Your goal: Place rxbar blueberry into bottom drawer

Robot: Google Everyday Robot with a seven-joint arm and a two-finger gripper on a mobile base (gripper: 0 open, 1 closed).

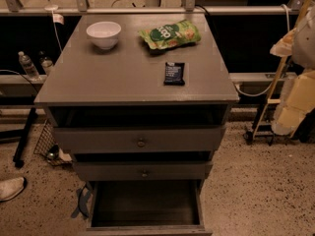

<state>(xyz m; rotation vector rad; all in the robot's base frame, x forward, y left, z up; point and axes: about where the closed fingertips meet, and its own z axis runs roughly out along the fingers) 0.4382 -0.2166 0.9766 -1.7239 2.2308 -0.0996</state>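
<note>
Hanging at the right edge, well apart from the cabinet, the gripper (294, 42) is a pale shape whose state I cannot tell. Nothing looks done yet: the rxbar blueberry (174, 73) lies flat on the grey cabinet top (98, 77), near a green snack bag (170, 34) and a white bowl (104, 34). The bottom drawer (145, 205) stands pulled out and waiting above the speckled floor (256, 191).

The rxbar blueberry (174, 73) lies flat on the table (123, 77), right of centre. A white bowl (104, 34) and a green snack bag (171, 34) sit behind it, each apart from it. The bottom drawer (145, 203) stands pulled out, interior exposed. The pincer (301, 36) hangs at the right edge of view, well apart from the table.
</note>
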